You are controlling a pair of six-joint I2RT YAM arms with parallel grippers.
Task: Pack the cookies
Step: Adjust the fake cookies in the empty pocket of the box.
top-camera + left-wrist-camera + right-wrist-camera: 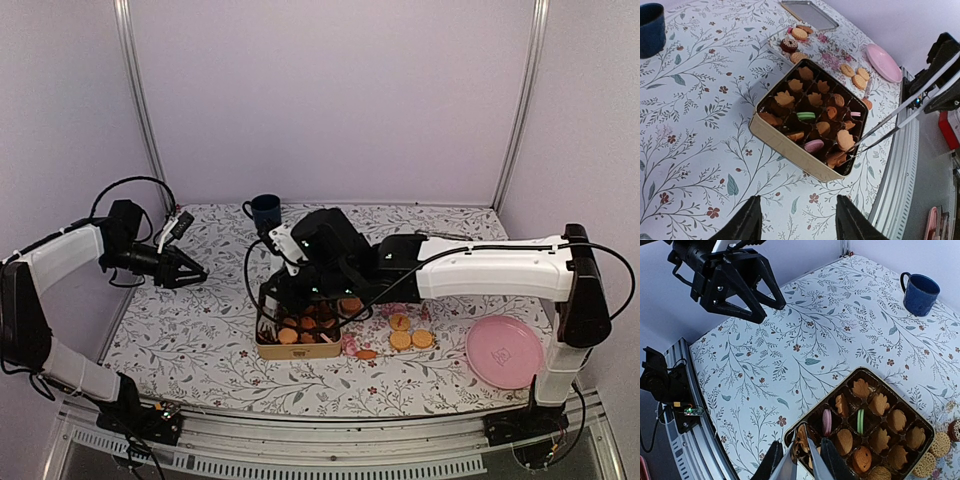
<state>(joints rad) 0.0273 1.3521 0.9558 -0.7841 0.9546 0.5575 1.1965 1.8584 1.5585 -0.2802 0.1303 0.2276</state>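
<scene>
A cream tin (297, 351) with a dark divided tray holds several cookies (288, 336), mostly golden, two pink (826, 421) and one green (860, 421). My right gripper (322, 290) hangs over the tin and is shut on silver tongs (812, 460). The tong tips sit around a golden cookie (801, 439) in the tin's near corner compartment. Loose cookies (400, 340) lie on the cloth right of the tin. My left gripper (195, 272) is open and empty above the cloth, well left of the tin (790, 145).
A large pink plate (504, 351) lies at the front right. A blue mug (265, 211) stands at the back. A flat metal lid (810, 14) lies beyond the tin, with more cookies (799, 33) near it. Purple walls enclose the table.
</scene>
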